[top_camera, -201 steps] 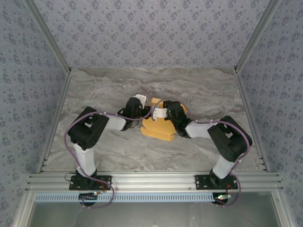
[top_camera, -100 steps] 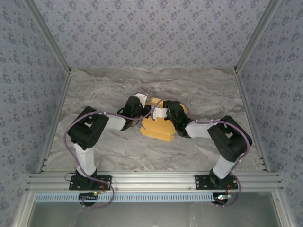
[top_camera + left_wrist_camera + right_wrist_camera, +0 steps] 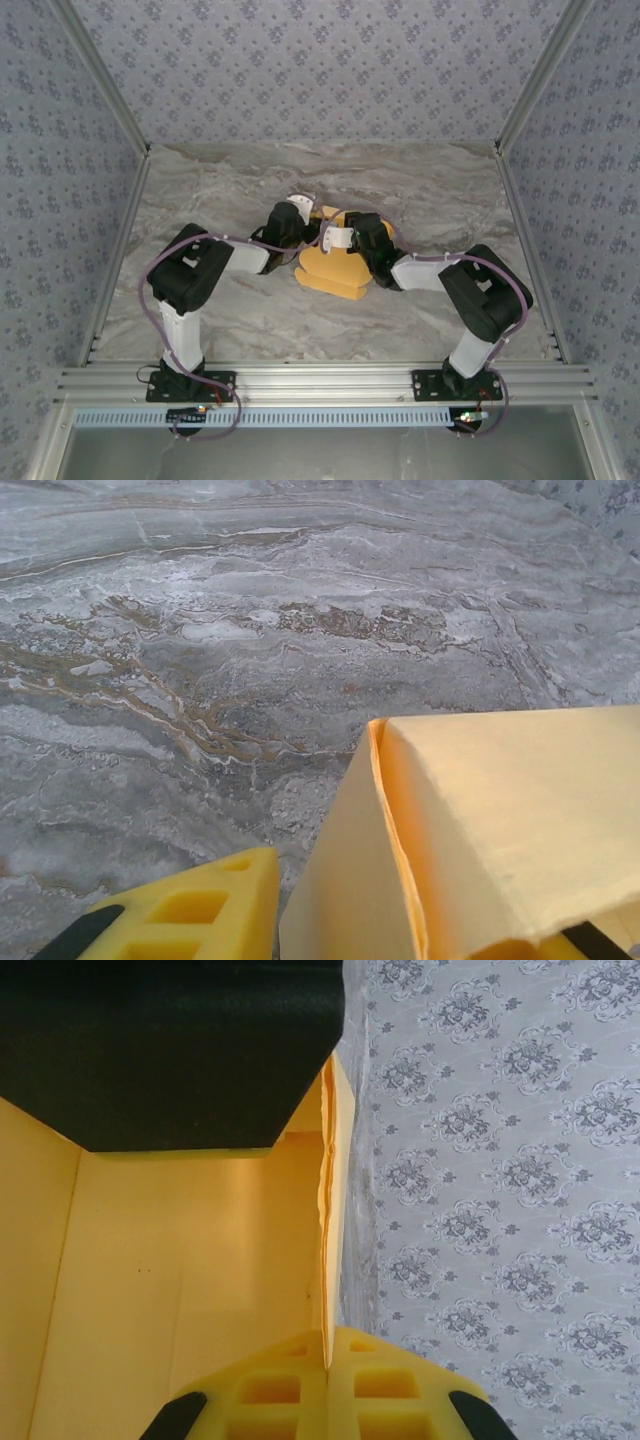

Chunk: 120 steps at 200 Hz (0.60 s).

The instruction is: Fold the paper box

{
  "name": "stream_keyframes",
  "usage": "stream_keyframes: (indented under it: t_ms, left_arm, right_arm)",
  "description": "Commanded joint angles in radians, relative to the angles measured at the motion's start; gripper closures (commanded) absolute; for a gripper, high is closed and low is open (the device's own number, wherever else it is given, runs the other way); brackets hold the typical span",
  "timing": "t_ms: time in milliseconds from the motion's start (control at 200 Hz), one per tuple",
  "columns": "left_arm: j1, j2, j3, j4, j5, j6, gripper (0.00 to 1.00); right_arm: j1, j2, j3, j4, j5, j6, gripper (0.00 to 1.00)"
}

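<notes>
The paper box (image 3: 335,268) is a yellow-orange cardboard piece lying mid-table between both arms, partly folded with raised walls. In the left wrist view one doubled wall of the paper box (image 3: 500,820) stands up between my left gripper's (image 3: 430,925) jaws. The left yellow finger (image 3: 190,910) sits close beside the wall, and I see that gripper as open around it. From above, the left gripper (image 3: 303,213) is at the box's far left corner. My right gripper (image 3: 327,1350) is shut on a thin upright edge of the paper box (image 3: 200,1280); from above this gripper (image 3: 337,238) is over the box's far side.
The marbled table (image 3: 420,185) is ringed by patterned wallpaper walls (image 3: 500,1210) and an aluminium frame rail (image 3: 320,380) along the near edge. A black part of the other arm (image 3: 180,1050) hangs close above the box in the right wrist view.
The left gripper's jaws have narrowed around the box wall and it has shifted slightly toward the far side. The right gripper and the box stay put.
</notes>
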<state>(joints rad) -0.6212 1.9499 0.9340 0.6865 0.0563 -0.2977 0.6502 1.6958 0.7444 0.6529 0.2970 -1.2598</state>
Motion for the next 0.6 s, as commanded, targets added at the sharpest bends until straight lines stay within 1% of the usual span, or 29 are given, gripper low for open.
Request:
stream_keyframes:
  t_ms: [0,125,230,455,595]
  left_arm:
    - [0.002,0.001,0.038,-0.017,-0.213,-0.047,0.72]
    - [-0.026,0.009,0.064,-0.086,-0.340,-0.083,0.74]
    - [-0.041,0.016,0.076,-0.107,-0.410,-0.114,0.77]
    - [-0.067,0.024,0.119,-0.191,-0.527,-0.139,0.81]
    - [-0.086,0.029,0.120,-0.190,-0.583,-0.166,0.83]
  right_arm:
    - [0.013,-0.017,-0.002,-0.111,-0.039,0.025,1.00]
    - [0.016,-0.035,0.001,-0.129,-0.048,0.048,1.00]
    - [0.020,-0.041,-0.003,-0.138,-0.048,0.055,1.00]
    - [0.025,-0.044,-0.003,-0.143,-0.052,0.065,1.00]
    - [0.025,-0.045,-0.004,-0.143,-0.052,0.075,1.00]
